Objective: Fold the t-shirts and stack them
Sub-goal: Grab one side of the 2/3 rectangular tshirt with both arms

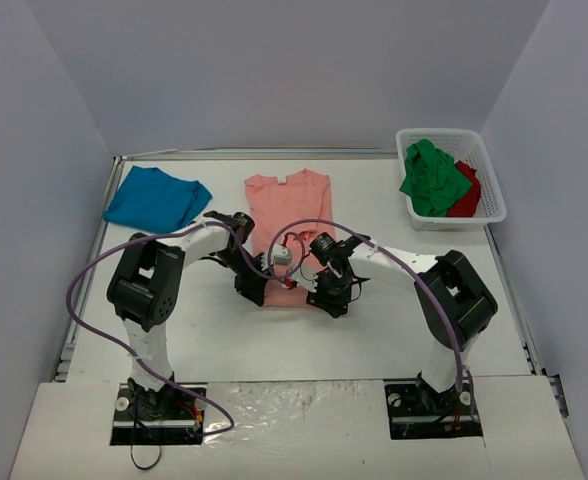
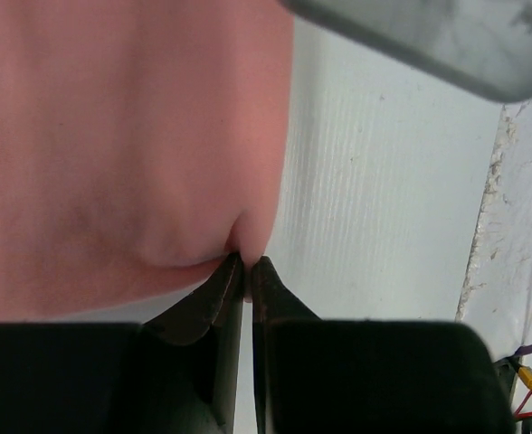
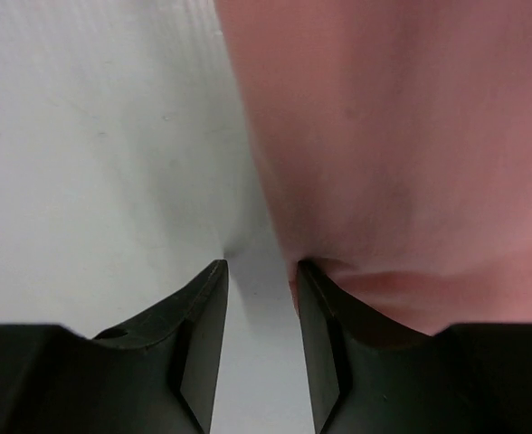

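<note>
A salmon-pink t-shirt [image 1: 289, 205] lies flat in the middle of the table, collar at the far end. My left gripper [image 1: 254, 290] sits at its near left corner. In the left wrist view that gripper [image 2: 247, 264] is shut on a small pinch of the pink cloth [image 2: 112, 154]. My right gripper [image 1: 326, 298] is at the near right corner. It stands open [image 3: 261, 268] with bare table between its fingers, and the pink hem [image 3: 393, 136] lies against its right finger [image 3: 316, 298]. A teal-blue t-shirt [image 1: 154, 198] lies folded at the far left.
A white mesh basket [image 1: 494, 195] at the far right holds a green shirt [image 1: 432, 180] and a red one [image 1: 467, 195]. Grey walls close in the table on three sides. A blurred grey part [image 2: 429, 45] crosses the top right of the left wrist view.
</note>
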`<state>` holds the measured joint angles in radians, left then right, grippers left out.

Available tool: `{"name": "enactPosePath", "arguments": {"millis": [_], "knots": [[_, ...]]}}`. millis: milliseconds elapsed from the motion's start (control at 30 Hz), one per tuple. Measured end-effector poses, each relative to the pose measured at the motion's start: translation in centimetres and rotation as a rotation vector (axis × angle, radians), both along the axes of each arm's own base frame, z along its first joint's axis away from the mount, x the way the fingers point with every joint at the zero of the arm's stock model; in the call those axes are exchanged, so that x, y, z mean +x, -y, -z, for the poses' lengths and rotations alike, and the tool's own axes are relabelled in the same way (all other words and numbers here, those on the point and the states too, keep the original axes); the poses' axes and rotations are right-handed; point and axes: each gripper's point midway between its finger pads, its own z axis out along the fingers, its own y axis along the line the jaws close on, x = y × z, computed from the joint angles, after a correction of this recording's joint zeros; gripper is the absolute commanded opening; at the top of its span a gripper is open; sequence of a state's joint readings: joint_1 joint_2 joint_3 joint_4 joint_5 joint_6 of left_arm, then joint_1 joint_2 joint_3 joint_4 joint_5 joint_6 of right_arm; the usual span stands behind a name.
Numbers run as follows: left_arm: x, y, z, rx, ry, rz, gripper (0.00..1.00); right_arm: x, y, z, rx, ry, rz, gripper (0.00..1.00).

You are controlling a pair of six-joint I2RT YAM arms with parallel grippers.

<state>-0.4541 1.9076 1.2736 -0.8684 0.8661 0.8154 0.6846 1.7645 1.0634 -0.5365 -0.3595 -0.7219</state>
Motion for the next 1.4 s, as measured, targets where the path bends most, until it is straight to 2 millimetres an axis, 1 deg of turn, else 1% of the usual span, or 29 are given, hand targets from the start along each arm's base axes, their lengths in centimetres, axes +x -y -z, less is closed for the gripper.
{"name": "enactPosePath", "arguments": {"millis": [100, 133, 233, 300, 400, 433, 800, 967, 1067, 1267, 1400], "knots": [[0.0, 0.1, 0.0, -0.007, 0.004, 0.006, 0.02, 1.1, 0.4, 0.1, -0.028, 0.061, 0.015, 0.26], [0.0, 0.1, -0.1, -0.01, 0.004, 0.008, 0.02, 1.4, 0.5, 0.1, -0.036, 0.078, 0.018, 0.2], [0.0, 0.1, -0.1, -0.015, 0.007, 0.011, 0.02, 2.3, 0.6, 0.2, -0.052, 0.118, 0.026, 0.13], [0.0, 0.1, -0.1, -0.022, 0.005, 0.011, 0.02, 2.6, 0.7, 0.3, -0.06, 0.134, 0.029, 0.12], [0.1, 0.1, -0.2, -0.029, 0.001, 0.007, 0.02, 3.0, 0.8, 0.3, -0.068, 0.15, 0.033, 0.05], [0.1, 0.0, -0.2, -0.031, 0.0, 0.006, 0.02, 3.1, 0.8, 0.3, -0.069, 0.155, 0.035, 0.01], [0.1, -0.1, -0.3, -0.039, -0.001, 0.011, 0.02, 3.4, 0.8, 0.1, -0.075, 0.168, 0.043, 0.0], [-0.1, -0.2, -0.4, -0.036, -0.007, 0.012, 0.02, 2.9, 1.0, -0.3, -0.072, 0.152, 0.041, 0.0], [-0.3, -0.3, -0.5, -0.032, -0.017, 0.012, 0.02, 2.2, 1.3, -1.3, -0.061, 0.135, 0.043, 0.0], [-0.6, -0.4, -1.6, -0.034, -0.013, 0.015, 0.02, 1.5, 1.5, -5.0, 0.015, 0.138, 0.056, 0.0], [-0.8, -0.5, -2.3, -0.038, -0.005, 0.022, 0.02, 0.9, 1.7, -6.1, 0.048, 0.122, 0.066, 0.0]]}}
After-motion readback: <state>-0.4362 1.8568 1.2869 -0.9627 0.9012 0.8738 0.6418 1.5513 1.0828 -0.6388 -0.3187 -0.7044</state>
